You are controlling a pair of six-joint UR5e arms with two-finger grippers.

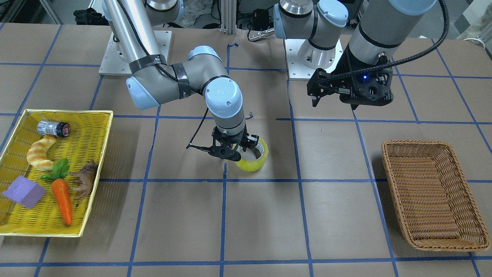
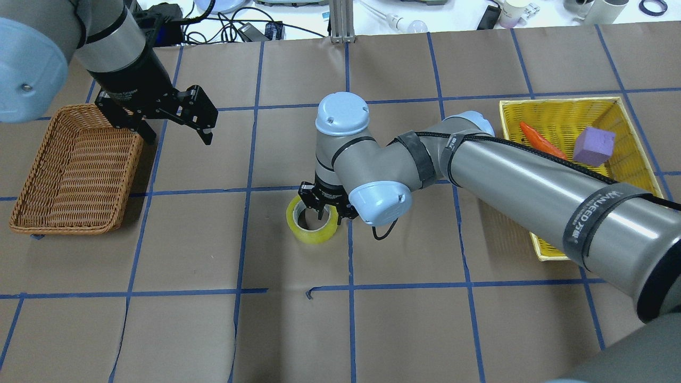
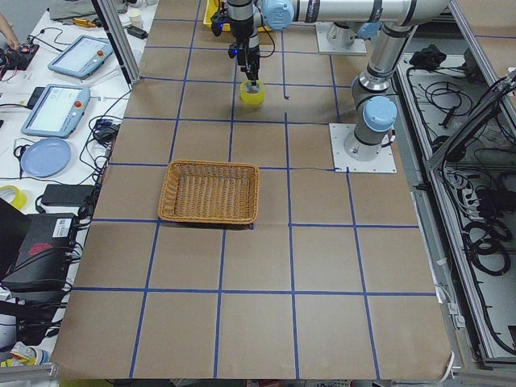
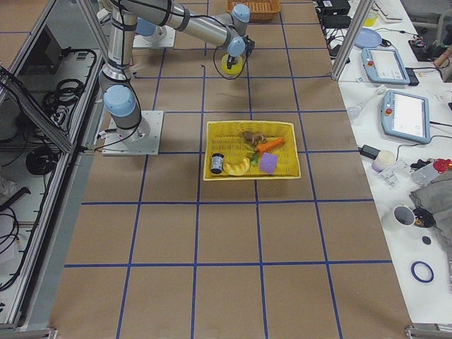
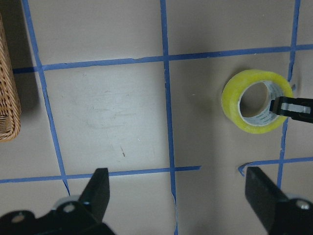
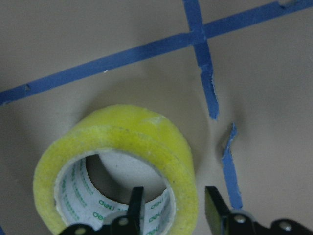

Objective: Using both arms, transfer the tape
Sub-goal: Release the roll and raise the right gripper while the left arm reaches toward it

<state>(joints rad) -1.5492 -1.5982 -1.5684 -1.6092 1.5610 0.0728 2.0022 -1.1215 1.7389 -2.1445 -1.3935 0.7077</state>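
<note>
My right gripper (image 6: 173,196) straddles the tape (image 2: 314,234) at mid-bench; my left gripper (image 5: 177,176) hangs open.
The tape lies hole-up, midway between the bench's left and right edges, so I straddle its wall: one finger in the core, one outside. I cannot tell if they are closing or opening. My left, wide and empty near the wicker basket (image 2: 64,230) by the left edge, likely awaits the handover. My right wrist view shows the straddle; the overhead view shows it too.

The tape (image 1: 251,164) looks glossy, the table's paper cover (image 1: 184,215) matt, the basket (image 1: 423,181) rough wicker.
</note>
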